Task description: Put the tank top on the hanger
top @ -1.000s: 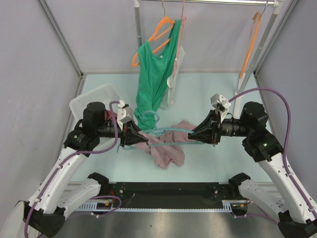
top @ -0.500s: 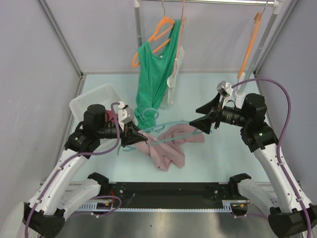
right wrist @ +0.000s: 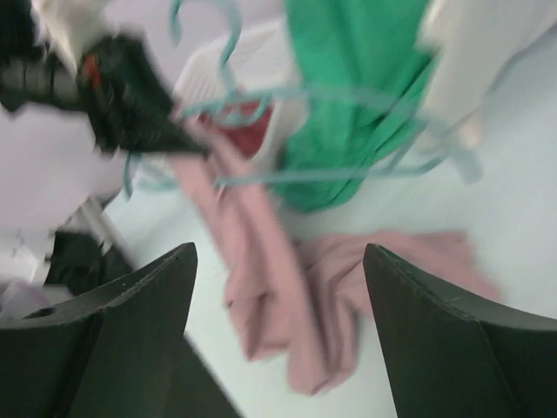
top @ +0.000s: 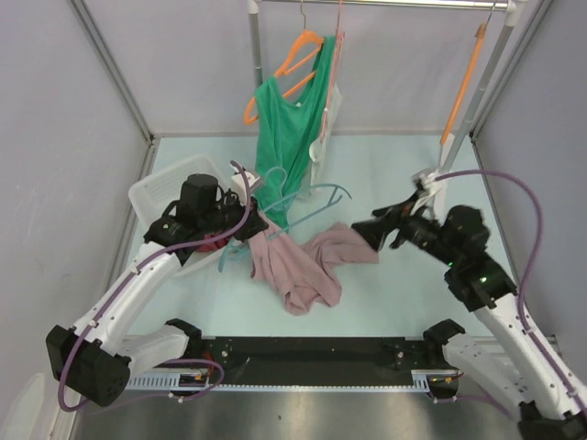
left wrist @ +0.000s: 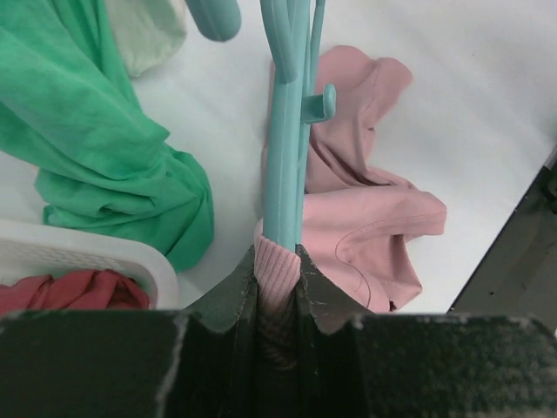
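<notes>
We clamp the hanger and tank top in our left gripper; beside the tank top, our right gripper gapes wide, empty.

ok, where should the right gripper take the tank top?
The front end of the tank top, below the left gripper near the table's front edge; come in from the right, over the right-hand flap. Left gripper already pinches the other end with the hanger.

A robotics lab cell: grey panels in metal framing box in a pale table, a clothes rail overhead, two cabled arms bolted at its edge.
</notes>
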Controlling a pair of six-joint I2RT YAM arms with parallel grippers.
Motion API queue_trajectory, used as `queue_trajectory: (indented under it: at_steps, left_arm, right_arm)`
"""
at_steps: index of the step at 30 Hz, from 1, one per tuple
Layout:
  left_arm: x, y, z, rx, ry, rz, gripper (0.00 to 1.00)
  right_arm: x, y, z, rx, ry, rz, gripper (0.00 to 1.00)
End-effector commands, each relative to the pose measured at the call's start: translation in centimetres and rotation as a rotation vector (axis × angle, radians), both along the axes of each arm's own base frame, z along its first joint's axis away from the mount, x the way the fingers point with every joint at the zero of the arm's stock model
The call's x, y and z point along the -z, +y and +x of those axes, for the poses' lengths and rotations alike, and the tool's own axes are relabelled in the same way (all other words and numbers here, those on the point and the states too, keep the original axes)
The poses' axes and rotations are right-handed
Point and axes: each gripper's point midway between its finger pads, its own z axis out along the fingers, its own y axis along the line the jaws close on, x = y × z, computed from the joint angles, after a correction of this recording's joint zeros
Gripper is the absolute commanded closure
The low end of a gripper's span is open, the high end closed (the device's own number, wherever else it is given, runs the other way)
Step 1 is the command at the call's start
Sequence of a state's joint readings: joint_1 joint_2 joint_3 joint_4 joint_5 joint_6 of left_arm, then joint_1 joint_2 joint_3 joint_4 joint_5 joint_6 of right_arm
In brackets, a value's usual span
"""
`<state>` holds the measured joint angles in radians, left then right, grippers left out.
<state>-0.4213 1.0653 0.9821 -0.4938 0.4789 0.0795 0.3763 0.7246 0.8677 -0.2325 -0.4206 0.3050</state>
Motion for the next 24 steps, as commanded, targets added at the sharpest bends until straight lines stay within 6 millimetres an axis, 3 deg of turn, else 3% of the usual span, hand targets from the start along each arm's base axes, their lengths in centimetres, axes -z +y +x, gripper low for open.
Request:
queue_trajectory:
  at_steps: [1,2,4,5,11,17,18,21,24]
  left_arm:
    - [-2.0,0.3,1.6,-0.065,-0.075,-0.021,1.00]
    - [-1.9,0.5,1.7,-0.077,-0.084,-0.021,1.00]
    - [-1.4,0.6,1.5,-0.082,-0.077,-0.023,1.00]
    - [-1.3,0.7,1.5,-0.088,-0.077,-0.025,1.00]
    - [-0.7,0.8,1.1,-0.090,-0.069,-0.028,1.00]
    - [-0.9,0.9,1.0,-0.097,-0.073,-0.034,1.00]
    - [-0.9,0.9,1.0,-0.098,-0.073,-0.034,1.00]
    - [-1.2,0.8,0.9,-0.094,-0.081,-0.041,1.00]
    - [-1.3,1.0,0.9,-0.098,-0.086,-0.042,1.00]
  right_arm:
    - [7.6,4.3,-2.4,0.029,0.142,-0.077,0.21]
    - [9.7,6.6,-4.6,-0.042,0.161,-0.104,0.23]
    - [12.0,8.6,-5.7,-0.038,0.201,-0.134,0.25]
    - [12.1,10.7,-7.7,-0.108,0.197,-0.125,0.30]
    - [15.1,18.0,-11.3,-0.268,0.273,-0.129,0.37]
    - [15.9,21.5,-13.2,-0.340,0.311,-0.110,0.41]
    - [17.0,22.0,-13.3,-0.347,0.325,-0.135,0.42]
    - [18.1,23.3,-13.6,-0.366,0.345,-0.137,0.44]
    - [20.0,23.6,-12.4,-0.290,0.365,-0.164,0.46]
